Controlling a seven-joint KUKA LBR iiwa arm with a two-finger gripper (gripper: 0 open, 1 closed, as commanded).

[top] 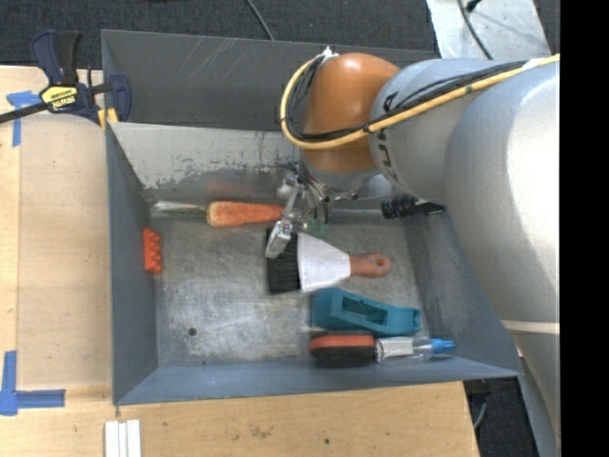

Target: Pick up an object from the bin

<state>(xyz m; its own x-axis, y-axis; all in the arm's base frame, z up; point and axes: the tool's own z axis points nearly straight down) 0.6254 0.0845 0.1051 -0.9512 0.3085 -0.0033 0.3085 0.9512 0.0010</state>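
My gripper (283, 234) hangs low in the middle of the bin, under the arm's orange cover. It is at the right end of an orange-handled tool (245, 214) that lies along the back wall. Just in front of it lies a brush (319, 263) with a white body, black bristles on the left and a brown handle pointing right. The gripper's lower end sits right at the top of the black bristles. I see nothing held in the gripper.
A teal block (362, 312) and a black and red tool (341, 347) with a clear blue-capped pen (419, 348) lie at the front right. A small orange block (152, 250) sits by the left wall. A black marker (411, 208) lies at the back right.
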